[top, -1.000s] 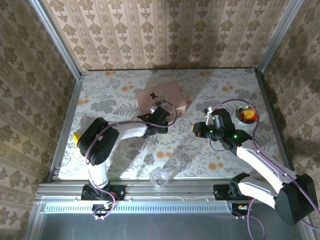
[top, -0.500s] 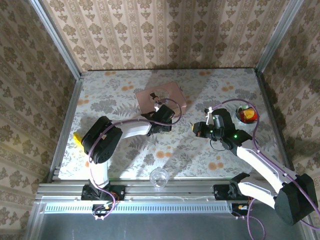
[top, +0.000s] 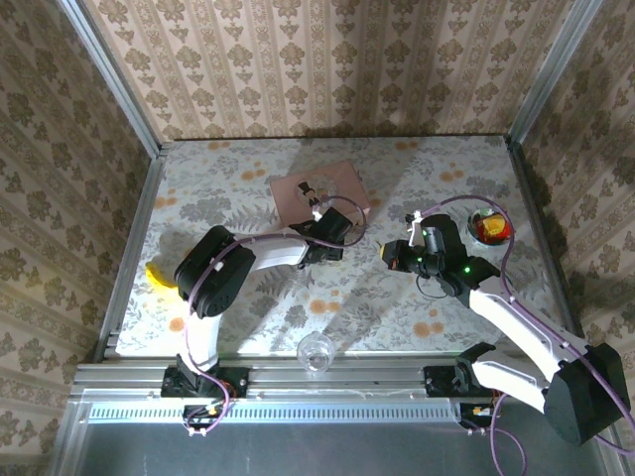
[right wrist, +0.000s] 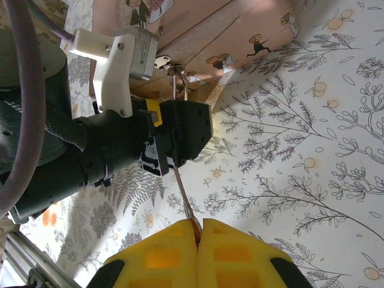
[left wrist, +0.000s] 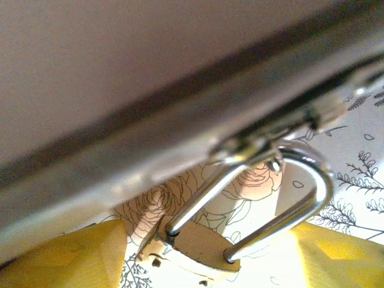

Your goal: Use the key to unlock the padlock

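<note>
The brass padlock [left wrist: 192,251] hangs by its silvery shackle [left wrist: 300,180] from the hasp of the pink box [top: 317,188] at the box's front edge. My left gripper [left wrist: 204,255] stands open around the padlock's body, with one yellow finger [left wrist: 60,255] on each side and a gap showing on the right. My right gripper [right wrist: 198,231] is shut on the key [right wrist: 186,201], whose thin blade points at the left gripper [right wrist: 180,135] and ends just short of it. In the top view the right gripper [top: 392,256] sits to the right of the left gripper [top: 332,238].
A clear glass [top: 316,350] stands near the table's front edge. A small bowl with red and yellow contents [top: 488,228] sits at the right. A yellow object [top: 159,276] lies at the left by the left arm. Patterned walls close the table in.
The left arm has swung its elbow to the right and the left gripper has shifted slightly right along the box's front edge. The right arm has not moved.
</note>
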{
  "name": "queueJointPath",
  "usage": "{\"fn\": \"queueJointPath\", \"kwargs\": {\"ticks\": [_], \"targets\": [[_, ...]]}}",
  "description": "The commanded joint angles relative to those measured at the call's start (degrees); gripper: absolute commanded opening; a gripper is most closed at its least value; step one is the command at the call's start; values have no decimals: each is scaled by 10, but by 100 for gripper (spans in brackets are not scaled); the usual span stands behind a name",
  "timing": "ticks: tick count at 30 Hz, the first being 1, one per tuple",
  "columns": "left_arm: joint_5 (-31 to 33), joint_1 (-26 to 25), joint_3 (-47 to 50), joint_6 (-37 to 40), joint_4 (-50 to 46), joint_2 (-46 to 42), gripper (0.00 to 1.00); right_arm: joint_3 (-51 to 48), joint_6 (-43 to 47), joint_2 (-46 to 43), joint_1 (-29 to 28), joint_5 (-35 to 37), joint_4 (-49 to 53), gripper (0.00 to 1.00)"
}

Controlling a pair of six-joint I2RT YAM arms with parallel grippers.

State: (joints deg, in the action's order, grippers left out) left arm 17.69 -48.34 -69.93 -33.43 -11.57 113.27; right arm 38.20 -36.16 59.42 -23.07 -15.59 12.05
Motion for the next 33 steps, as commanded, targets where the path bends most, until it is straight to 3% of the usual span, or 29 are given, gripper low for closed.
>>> {"fn": "queueJointPath", "kwargs": {"ticks": [1,6,10,21,33], "targets": [[25,5,-25,28,-7,8,68,12,4,2,2,-11,-13,0],[33,6,-36,39,-10,13,65,10,3,3,2,-13,-17,0],[47,4,-36,35,-1,12,55,8,1,3,2,-15,-19,0],[55,1,-36,27,19,27,53,7,1,2,2,-19,-19,0],[42,-6,-18,22,33,14,21,2,0,-2,2,-18,-21,0]]}}
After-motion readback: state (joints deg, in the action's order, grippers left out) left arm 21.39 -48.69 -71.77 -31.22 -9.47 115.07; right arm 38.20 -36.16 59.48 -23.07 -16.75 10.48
